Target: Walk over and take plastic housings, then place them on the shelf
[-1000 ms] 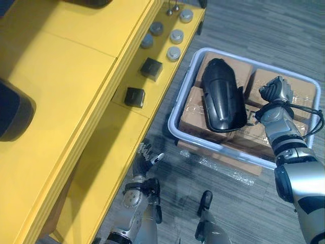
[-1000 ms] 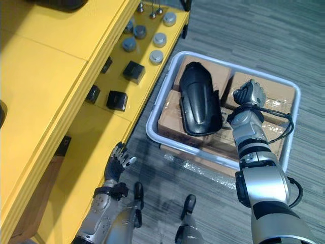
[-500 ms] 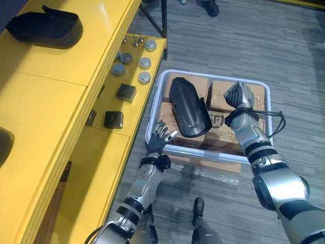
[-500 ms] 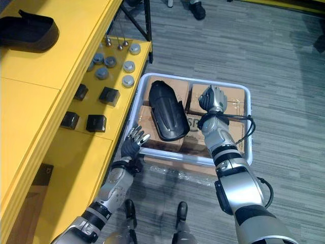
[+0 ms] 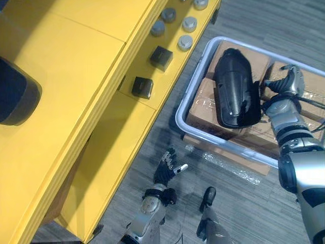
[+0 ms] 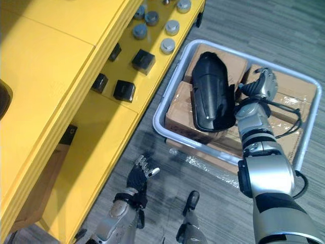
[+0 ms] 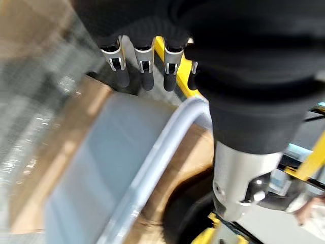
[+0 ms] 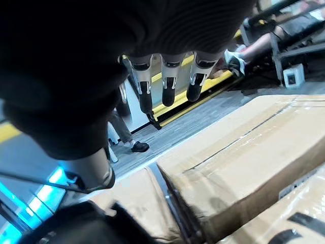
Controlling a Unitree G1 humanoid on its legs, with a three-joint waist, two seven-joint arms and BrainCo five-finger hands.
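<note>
A black plastic housing (image 5: 235, 89) lies on cardboard boxes (image 8: 244, 147) inside a pale grey bin (image 5: 179, 122) on the floor. My right hand (image 5: 287, 81) hovers over the boxes just right of the housing, fingers (image 8: 168, 81) straight, holding nothing. My left hand (image 5: 168, 168) hangs open over the grey floor, short of the bin's near corner, its fingers (image 7: 144, 71) spread and empty. A second dark housing (image 5: 18, 96) rests on the top board of the yellow shelf (image 5: 76, 61) at the far left.
The shelf's lower ledge (image 5: 122, 152) carries four black cubes (image 5: 142, 86) and several grey round caps (image 5: 185, 40), close to the bin's left side. A strip of wrapped cardboard (image 5: 228, 162) juts out under the bin. A person's legs (image 8: 127, 137) stand far off.
My right hand's fingers went from curled to straight beside the housing. The view swung, and my left hand came back from the bin's rim to lower over the floor.
</note>
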